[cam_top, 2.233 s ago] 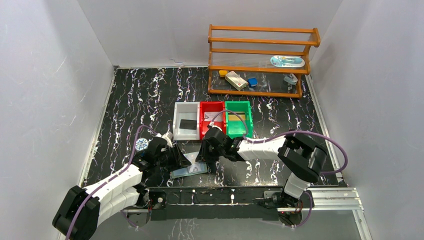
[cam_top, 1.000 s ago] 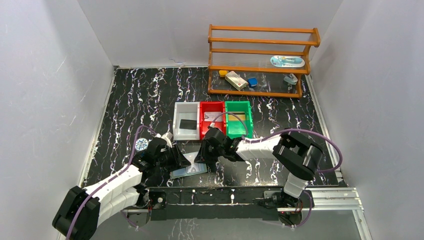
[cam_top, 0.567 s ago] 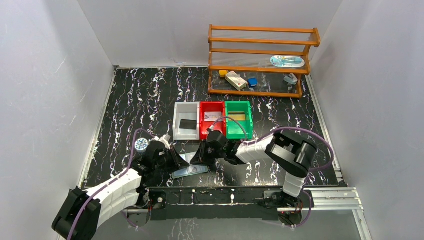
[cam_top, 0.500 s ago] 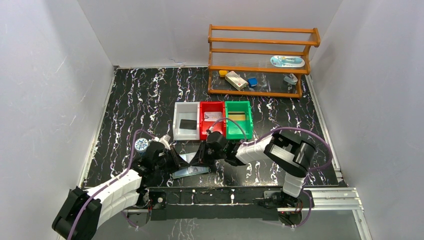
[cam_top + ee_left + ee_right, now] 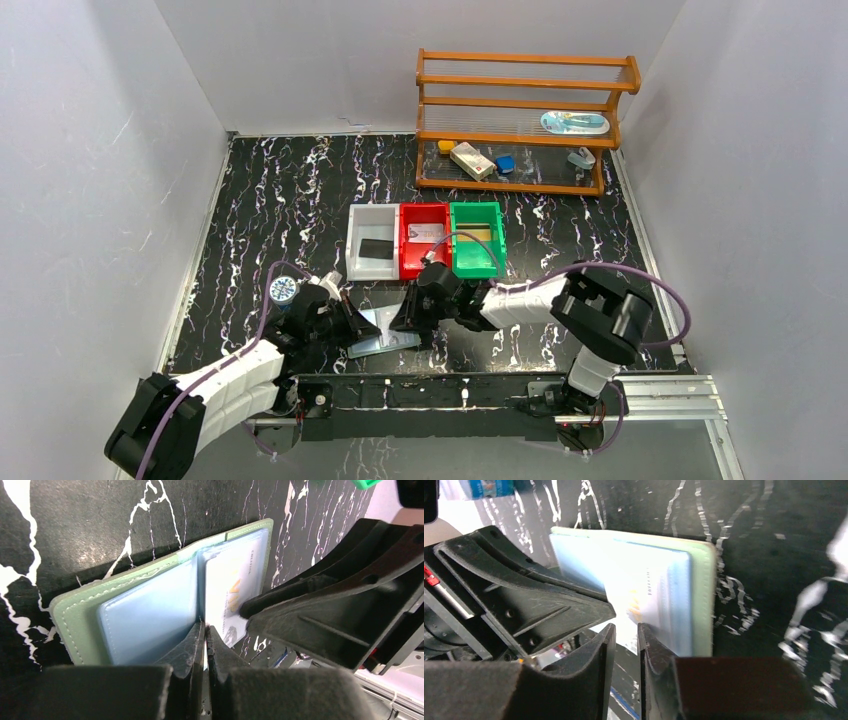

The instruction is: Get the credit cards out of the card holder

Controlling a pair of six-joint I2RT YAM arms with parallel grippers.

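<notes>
— Where do we find the card holder (image 5: pixel 70 625)?
— It lies open on the black marbled table (image 5: pixel 300 190), low in the middle of the overhead view. It sits between our two grippers with its bluish pockets facing up.
— And our left gripper (image 5: pixel 205 640)?
— Its fingers are pressed together on a clear pocket leaf at the holder's fold, at the bottom centre of its wrist view.
— The right gripper (image 5: pixel 626 628)?
— Its jaws are part open, with a clear gap between them. We see the tips bearing on the face of a pale card (image 5: pixel 227 587) with gold print, which pokes out of its pocket.
— What other cards do we see?
— Above the holder in the overhead view, three bins stand in a row. There is a black card (image 5: pixel 375 248) in the white bin (image 5: pixel 370 268), a greyish card (image 5: pixel 428 233) in the red bin (image 5: pixel 408 225) and a gold card (image 5: pixel 476 234) in the green bin (image 5: pixel 458 255).
</notes>
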